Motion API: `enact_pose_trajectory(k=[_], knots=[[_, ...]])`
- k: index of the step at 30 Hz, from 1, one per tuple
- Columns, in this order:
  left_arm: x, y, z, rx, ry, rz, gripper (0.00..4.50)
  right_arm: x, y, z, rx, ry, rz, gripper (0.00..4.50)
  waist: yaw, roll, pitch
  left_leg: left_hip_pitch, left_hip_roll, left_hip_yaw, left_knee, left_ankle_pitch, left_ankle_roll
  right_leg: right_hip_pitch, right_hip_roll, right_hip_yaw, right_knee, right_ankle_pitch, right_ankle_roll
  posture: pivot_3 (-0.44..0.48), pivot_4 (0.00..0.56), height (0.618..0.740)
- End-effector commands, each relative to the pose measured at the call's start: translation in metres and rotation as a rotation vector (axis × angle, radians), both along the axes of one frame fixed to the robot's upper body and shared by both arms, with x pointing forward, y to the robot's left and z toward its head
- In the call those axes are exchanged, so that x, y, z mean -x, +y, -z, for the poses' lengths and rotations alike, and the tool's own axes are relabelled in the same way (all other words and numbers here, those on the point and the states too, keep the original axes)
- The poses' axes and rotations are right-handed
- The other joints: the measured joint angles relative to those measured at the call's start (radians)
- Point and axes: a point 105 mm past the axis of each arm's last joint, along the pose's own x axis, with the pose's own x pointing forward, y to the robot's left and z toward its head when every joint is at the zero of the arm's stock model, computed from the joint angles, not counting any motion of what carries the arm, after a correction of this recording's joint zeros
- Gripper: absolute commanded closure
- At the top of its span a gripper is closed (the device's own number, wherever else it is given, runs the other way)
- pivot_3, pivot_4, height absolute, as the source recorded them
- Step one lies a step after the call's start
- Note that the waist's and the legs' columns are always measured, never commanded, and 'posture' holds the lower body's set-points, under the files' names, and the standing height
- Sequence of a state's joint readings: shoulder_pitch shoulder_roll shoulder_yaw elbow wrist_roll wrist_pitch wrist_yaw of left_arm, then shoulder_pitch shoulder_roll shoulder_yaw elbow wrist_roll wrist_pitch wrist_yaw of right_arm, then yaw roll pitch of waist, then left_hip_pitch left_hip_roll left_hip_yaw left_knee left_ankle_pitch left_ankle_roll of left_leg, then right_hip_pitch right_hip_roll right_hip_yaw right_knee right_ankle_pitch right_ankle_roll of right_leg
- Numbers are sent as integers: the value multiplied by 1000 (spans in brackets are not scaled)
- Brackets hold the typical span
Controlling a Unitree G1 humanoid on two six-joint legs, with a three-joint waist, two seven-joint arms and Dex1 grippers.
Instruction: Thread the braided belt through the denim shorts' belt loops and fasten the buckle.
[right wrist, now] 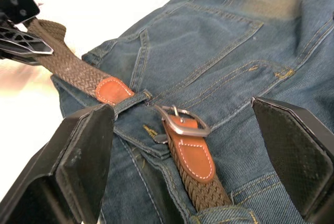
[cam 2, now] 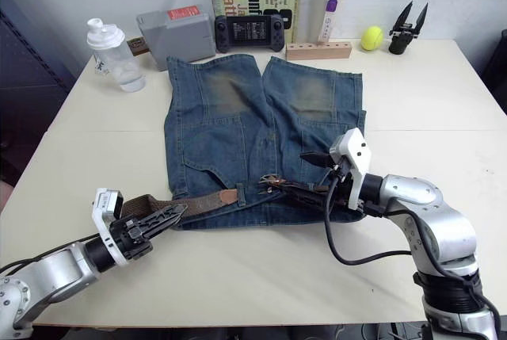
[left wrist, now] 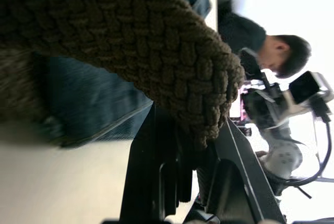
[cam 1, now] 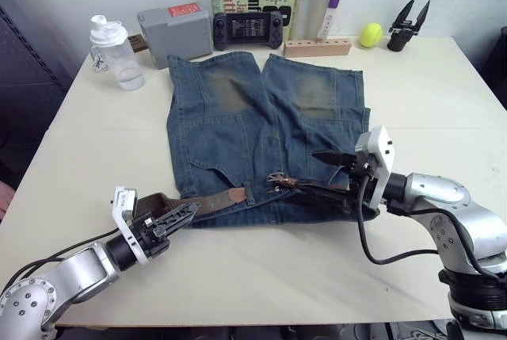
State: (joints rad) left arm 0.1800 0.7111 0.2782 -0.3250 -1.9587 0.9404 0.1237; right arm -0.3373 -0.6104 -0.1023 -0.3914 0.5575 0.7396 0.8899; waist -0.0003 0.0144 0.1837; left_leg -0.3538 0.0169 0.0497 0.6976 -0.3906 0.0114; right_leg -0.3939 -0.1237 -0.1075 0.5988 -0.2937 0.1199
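The shorts (cam 1: 261, 130) lie flat on the table (cam 1: 95, 142). The left gripper (cam 1: 176, 219) pinches the belt (right wrist: 73, 70) near their waist. The right gripper (right wrist: 182, 156) hangs wide open over the buckle (right wrist: 182, 122). Push the tan tip (right wrist: 109, 89) straight across into the buckle, slowly

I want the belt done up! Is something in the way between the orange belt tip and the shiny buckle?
Only a little. The tan tip lies apart from the buckle, with one denim belt loop between them. Nothing else blocks it. The open right gripper hovers over the buckle.
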Motion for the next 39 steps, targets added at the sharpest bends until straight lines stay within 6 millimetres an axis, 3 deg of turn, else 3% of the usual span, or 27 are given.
enact_pose_trajectory(k=[1, 6, 11, 16, 19, 30, 39], knots=[[-3, 7, 2, -42, 27, -9, 4500, 2, 4, -8, -5, -44, -31, 32, 1, 0, 0, 0, 0, 0, 0, 0, 0, 0, 0, 0, 0, 0, 0, 0, 150, 731], [-18, 9, 0, -102, 37, -24, 4500, 4, 10, -5, -15, -34, -43, 32, 2, 0, 0, 0, 0, 0, 0, 0, 0, 0, 0, 0, 0, 0, 0, 0, 150, 731], [-35, -6, -15, -116, -21, 22, 4500, 5, 10, -3, -15, -25, -31, 32, 2, 0, 0, 0, -1, 0, 0, 0, 0, 0, 0, 0, 1, 0, 0, 0, 150, 731], [-31, -19, -14, -169, -32, 141, 4500, 9, 8, -3, -17, -9, -39, 32, 0, 0, 0, 0, -1, 0, 0, 0, 0, 0, 0, -1, 1, 0, 0, 0, 150, 731], [-31, -12, -10, -207, -18, 161, 4500, 8, 6, -4, -14, -7, -36, 32, 1, 0, 0, 0, -1, 0, 0, 0, 0, 0, 0, -1, 1, 0, 1, 0, 150, 731], [-27, 15, -23, -241, -7, 129, 4500, 6, -4, -4, 45, -38, -69, 32, 1, 0, 1, 0, 0, 0, 0, 0, 0, -1, 0, 0, 1, 0, 1, 0, 150, 731], [-38, -5, -26, -294, 2, 236, 4500, 7, 0, -4, 72, -57, -106, 32, 0, -1, 1, 0, -1, 1, 0, 0, 0, -1, 0, 0, 2, 0, 1, 0, 150, 731]])
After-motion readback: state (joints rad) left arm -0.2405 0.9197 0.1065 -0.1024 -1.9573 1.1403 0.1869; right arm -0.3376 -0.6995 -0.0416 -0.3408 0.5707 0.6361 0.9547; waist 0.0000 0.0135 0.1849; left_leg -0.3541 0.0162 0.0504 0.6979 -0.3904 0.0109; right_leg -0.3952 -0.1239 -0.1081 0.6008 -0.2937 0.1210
